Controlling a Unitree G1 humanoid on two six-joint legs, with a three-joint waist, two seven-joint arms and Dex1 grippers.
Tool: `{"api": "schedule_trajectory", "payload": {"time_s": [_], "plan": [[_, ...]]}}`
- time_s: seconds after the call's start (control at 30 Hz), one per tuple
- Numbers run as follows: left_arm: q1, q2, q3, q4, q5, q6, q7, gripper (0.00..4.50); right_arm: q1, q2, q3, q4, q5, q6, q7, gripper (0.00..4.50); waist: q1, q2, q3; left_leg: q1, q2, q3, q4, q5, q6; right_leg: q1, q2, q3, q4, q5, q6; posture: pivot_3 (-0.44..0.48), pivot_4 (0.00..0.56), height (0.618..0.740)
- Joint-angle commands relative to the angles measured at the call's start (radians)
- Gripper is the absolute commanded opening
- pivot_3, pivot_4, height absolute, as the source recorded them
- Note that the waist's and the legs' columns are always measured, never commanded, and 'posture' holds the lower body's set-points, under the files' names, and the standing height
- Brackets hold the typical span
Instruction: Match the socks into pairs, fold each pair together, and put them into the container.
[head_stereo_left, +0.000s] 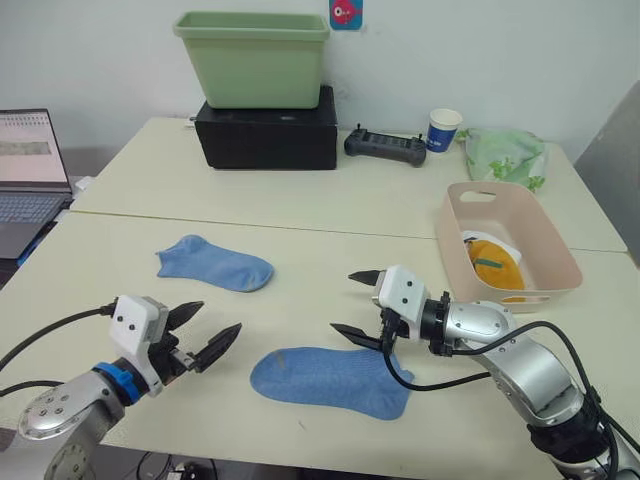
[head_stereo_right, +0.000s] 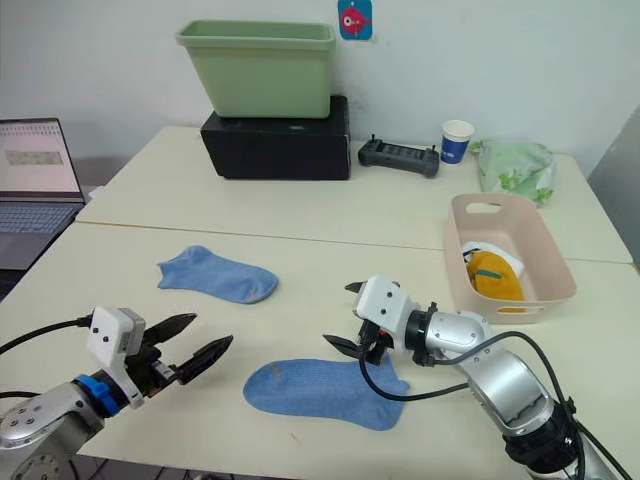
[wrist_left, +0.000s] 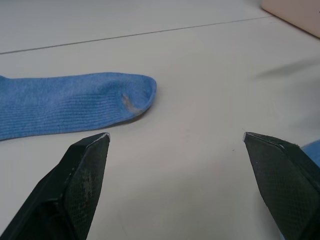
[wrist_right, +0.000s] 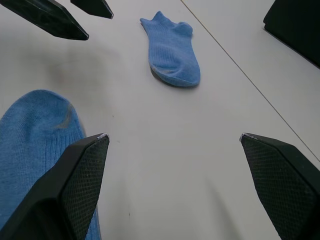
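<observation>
Two light blue socks lie flat on the table. The far sock (head_stereo_left: 215, 264) is left of centre. The near sock (head_stereo_left: 330, 380) lies by the front edge, with a small brown mark at its toe. My left gripper (head_stereo_left: 219, 317) hovers open just left of the near sock's toe (wrist_left: 75, 102). My right gripper (head_stereo_left: 342, 301) is open above that sock's right part, and its wrist view shows both socks (wrist_right: 172, 50). The pink container (head_stereo_left: 450, 235) stands at the right and holds a mustard-yellow sock (head_stereo_left: 495, 262) on white fabric (head_stereo_right: 475, 250).
At the back stand a green tub (head_stereo_left: 252, 58) on a black box (head_stereo_left: 268, 130), a black controller (head_stereo_left: 385, 148), a paper cup (head_stereo_left: 443, 128) and a pale green bag (head_stereo_left: 505, 155). A laptop (head_stereo_left: 30, 170) sits off the table's left edge.
</observation>
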Motion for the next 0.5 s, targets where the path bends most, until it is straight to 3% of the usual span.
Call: {"api": "schedule_trajectory", "payload": {"time_s": [0.03,0.23,0.5], "plan": [[-0.035,-0.005,-0.026,0.0,0.037,-0.028,0.035,4.46,-0.031,0.018,0.005,-0.003,-0.018,-0.033,0.013,4.5,0.002,0.0,0.0,0.0,0.0,0.0,0.0,0.0,0.0,0.0,0.0,0.0,0.0,0.0,0.0,0.0,0.15,0.72],[-0.177,0.035,-0.181,0.093,0.237,-0.085,0.091,4.46,-0.052,0.049,-0.028,-0.007,0.015,0.0,0.028,4.5,0.004,0.0,0.0,0.0,-0.001,0.0,0.0,0.0,0.0,0.0,0.0,0.0,0.0,0.0,0.0,0.0,0.15,0.72],[-0.41,-0.01,-0.335,0.308,0.355,-0.095,0.121,4.46,-0.031,0.043,-0.075,-0.051,0.051,0.049,0.024,4.5,0.005,0.0,0.0,-0.001,-0.001,0.0,0.0,0.0,0.0,0.0,0.001,-0.002,0.0,0.0,0.0,0.0,0.15,0.72]]}}
